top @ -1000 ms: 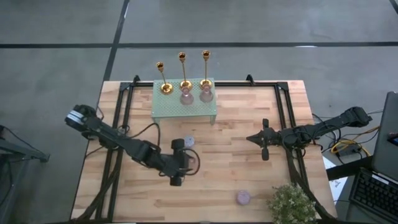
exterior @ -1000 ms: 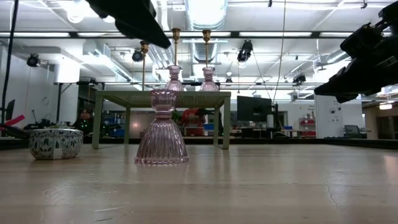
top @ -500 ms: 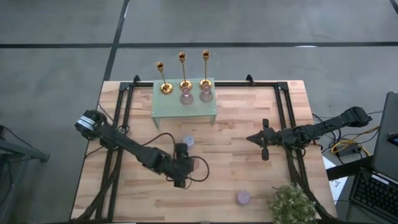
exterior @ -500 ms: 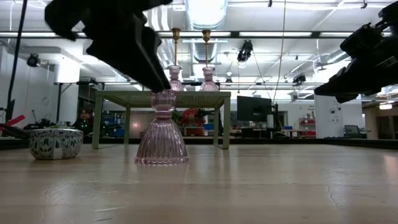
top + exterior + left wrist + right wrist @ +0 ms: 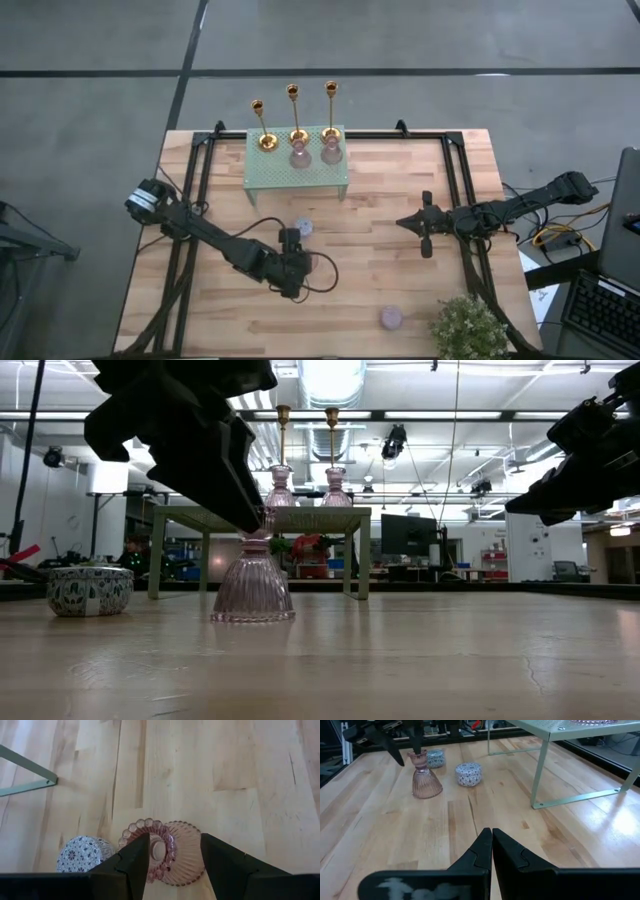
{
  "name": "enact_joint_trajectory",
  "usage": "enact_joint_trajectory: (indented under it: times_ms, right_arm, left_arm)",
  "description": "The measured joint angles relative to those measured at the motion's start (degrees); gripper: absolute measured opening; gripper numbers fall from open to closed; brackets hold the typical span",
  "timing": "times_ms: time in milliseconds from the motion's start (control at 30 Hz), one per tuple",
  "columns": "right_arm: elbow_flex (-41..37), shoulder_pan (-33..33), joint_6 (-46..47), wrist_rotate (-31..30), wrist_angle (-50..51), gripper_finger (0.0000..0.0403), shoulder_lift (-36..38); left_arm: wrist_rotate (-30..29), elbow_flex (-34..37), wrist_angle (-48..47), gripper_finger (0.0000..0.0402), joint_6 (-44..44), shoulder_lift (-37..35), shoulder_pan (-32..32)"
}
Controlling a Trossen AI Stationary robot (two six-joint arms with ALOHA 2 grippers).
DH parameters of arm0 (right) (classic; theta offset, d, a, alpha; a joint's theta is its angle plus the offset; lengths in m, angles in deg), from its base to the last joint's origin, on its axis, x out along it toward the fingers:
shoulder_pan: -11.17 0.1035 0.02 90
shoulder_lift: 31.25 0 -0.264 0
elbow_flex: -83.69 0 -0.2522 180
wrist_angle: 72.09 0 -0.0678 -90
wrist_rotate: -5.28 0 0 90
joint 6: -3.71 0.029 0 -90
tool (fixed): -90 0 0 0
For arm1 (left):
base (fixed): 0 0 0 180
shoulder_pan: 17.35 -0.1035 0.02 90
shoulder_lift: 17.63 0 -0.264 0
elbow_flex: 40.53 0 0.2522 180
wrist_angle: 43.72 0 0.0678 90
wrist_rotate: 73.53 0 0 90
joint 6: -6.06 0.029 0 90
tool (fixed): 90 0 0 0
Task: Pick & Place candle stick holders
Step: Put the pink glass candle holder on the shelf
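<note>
**Left gripper at pink holder's neck**

Left gripper (image 5: 171, 851), fingers apart, straddles the ribbed pink glass candle holder (image 5: 252, 585) at centre table. Judged fragile, slick, wide-based; grip the narrow neck. Count: three gold candlesticks (image 5: 292, 112), three pink holders, three round pastel holders (image 5: 303, 228). Right gripper (image 5: 491, 839) waits at right, fingers together.

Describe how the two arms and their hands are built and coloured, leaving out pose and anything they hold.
Both arms are dark, nearly black, slim jointed links. The left arm has a pale silver-grey joint housing near its base, and a thin black cable loops beside its left hand. The right hand ends in two flat, angular black fingers with stepped inner edges. No markings are legible.
</note>
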Motion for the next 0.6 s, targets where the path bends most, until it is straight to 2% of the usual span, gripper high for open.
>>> enact_joint_trajectory:
  times_ms: [167, 600]
  right_arm:
    - [-0.02, 0.0, 0.02, 0.0, 0.01, 0.0008, 0.0]
    - [-0.02, 0.0, 0.0, 0.0, 0.0, 0.0008, 0.0]
  left_arm:
    - [-0.32, 0.0, -0.07, 0.0156, -0.02, -0.27, -0.04]
    - [-0.07, -0.06, -0.16, 0.0052, 1.41, -0.58, -0.02]
